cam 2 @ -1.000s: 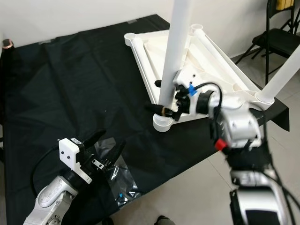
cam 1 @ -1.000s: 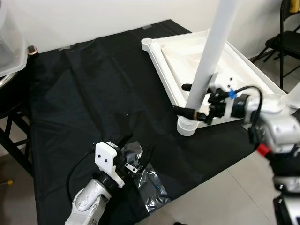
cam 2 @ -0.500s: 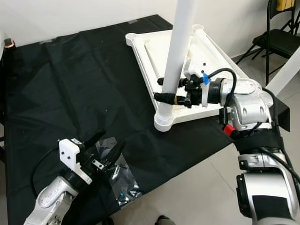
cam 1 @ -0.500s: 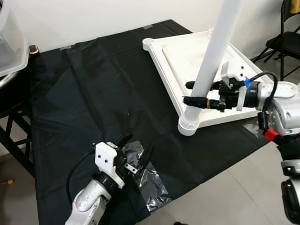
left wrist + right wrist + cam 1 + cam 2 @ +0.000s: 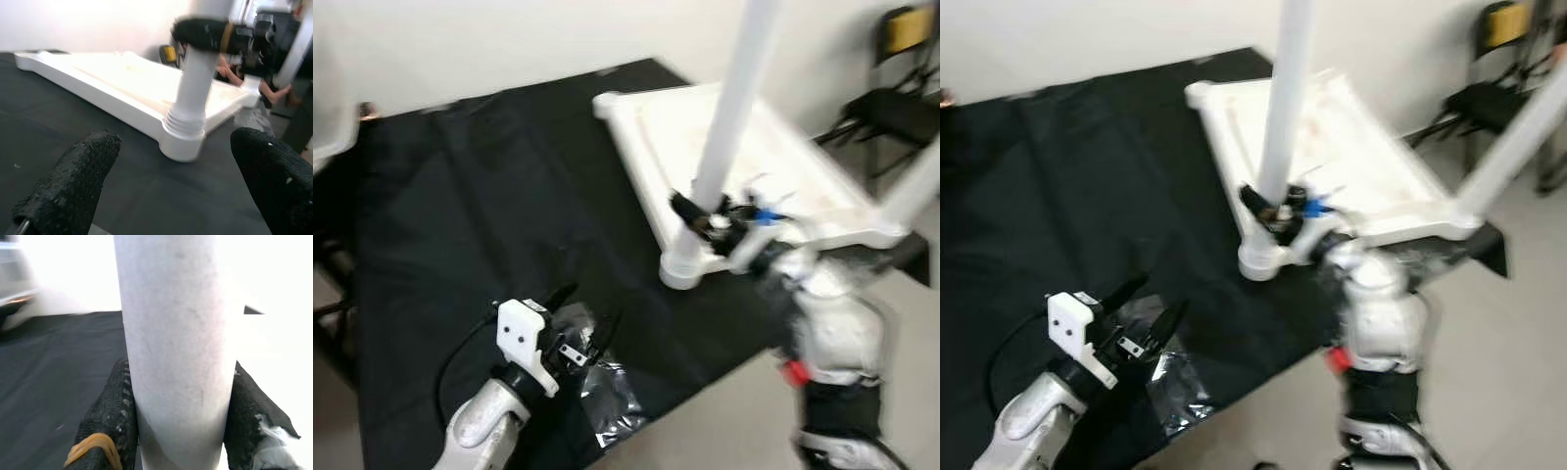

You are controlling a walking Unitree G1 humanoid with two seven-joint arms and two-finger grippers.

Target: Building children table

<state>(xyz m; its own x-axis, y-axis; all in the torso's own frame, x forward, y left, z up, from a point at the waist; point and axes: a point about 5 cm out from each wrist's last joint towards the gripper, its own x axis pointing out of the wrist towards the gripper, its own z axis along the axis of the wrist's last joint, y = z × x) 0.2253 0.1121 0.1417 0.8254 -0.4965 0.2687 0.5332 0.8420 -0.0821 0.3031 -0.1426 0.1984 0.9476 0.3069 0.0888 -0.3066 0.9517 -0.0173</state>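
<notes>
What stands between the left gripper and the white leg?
Nothing visible does. The left gripper hangs open over the black cloth; bare cloth lies between it and the leg, which the right gripper already clasps.

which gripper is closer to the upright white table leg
Right. The right gripper is clamped around the leg near its base; the left gripper hovers apart, open, over the plastic bag.

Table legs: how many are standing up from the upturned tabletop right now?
2. One leg rises from the near corner, gripped by the right gripper; another leg rises at the right corner. Others could be outside the frame.
</notes>
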